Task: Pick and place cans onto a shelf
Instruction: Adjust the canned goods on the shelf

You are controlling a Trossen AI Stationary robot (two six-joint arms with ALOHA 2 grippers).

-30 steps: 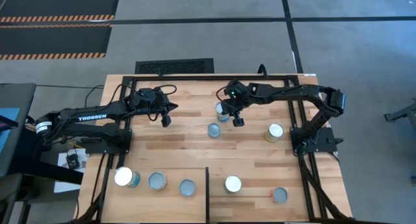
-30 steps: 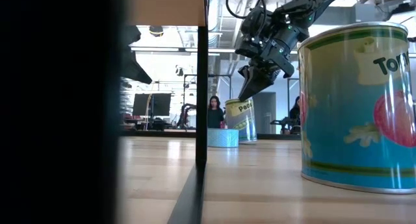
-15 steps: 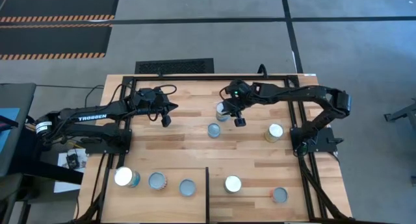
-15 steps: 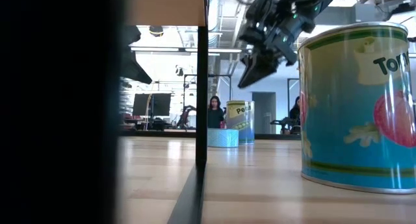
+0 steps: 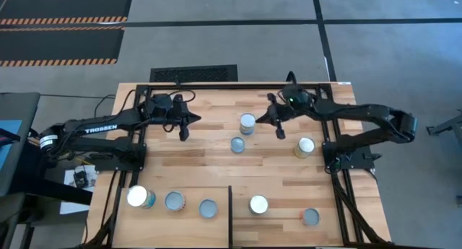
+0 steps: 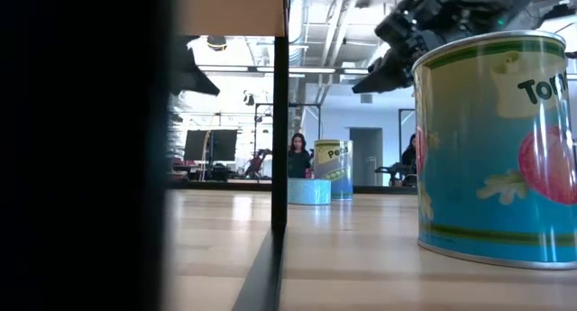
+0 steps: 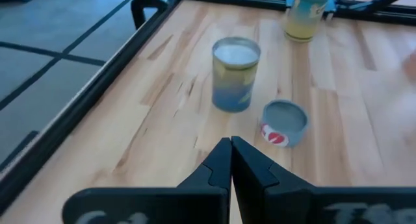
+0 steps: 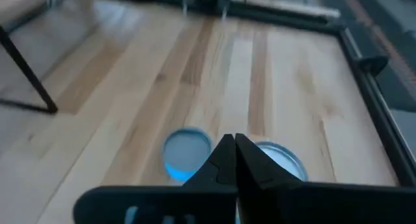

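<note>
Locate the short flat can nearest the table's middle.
In the high view, the short flat can sits on the table's far half, just nearer than the taller can.

tabletop (image 5: 202,159): pale striped wood planks, black frame | shelf (image 5: 191,195): paler plain wood, thin dark edge | tall can (image 7: 235,74): white top, blue-yellow label | flat can (image 7: 285,123): grey top, red-white label | near can (image 6: 496,149): blue label, green bands, red tomato | arms: black | floor mats, far left (image 5: 65,25): black, orange-striped edges
</note>
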